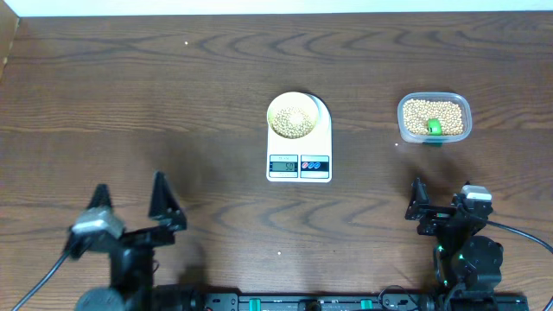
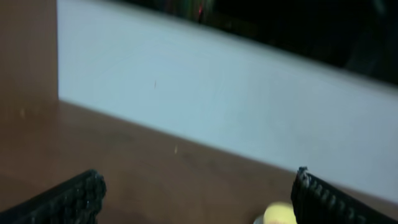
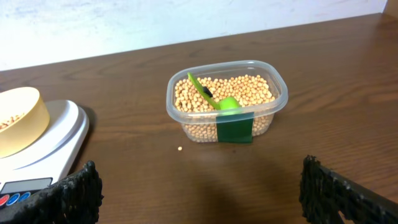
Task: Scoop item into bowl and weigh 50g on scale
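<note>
Looking down on the table point(image 1: 199, 78) now. Spotting the scale point(image 1: 321, 142) sitting near the middle, display and red and blue buttons facing the arms, digits too small for reading. Carrying the bowl point(image 1: 276, 105) on its platform, upright, pale yellow, holding a shallow heap of the item point(image 1: 294, 123). Finding more beans point(image 1: 419, 111) off to the right, well apart from the scale, filling a clear plastic tub point(image 1: 467, 111). Spotting a green scoop point(image 1: 434, 129) lying on top of that pile, handle slanting up toward the tub's back-left in the right wrist view, head resting near the front wall just above a green label point(image 3: 234, 129). Noticing one stray bean point(image 3: 180, 148) lying on the wood just in front of the tub's left corner.

Turning to the left gripper point(image 1: 130, 197): hanging near the front-left of the table, spread wide, gripping nothing, well apart from the scale. Getting only a blurred picture from its wrist camera, showing both fingers point(image 2: 71, 196) at the bottom corners, bare wood and a white wall point(image 2: 249, 106) beyond, plus a sliver of yellow at the lower edge, too blurred for naming.

Moving over to the right gripper point(image 1: 442, 197): hovering near the front-right, in front of the tub, jaws likewise splayed wide, clutching nothing, touching neither tub nor scale.
</note>
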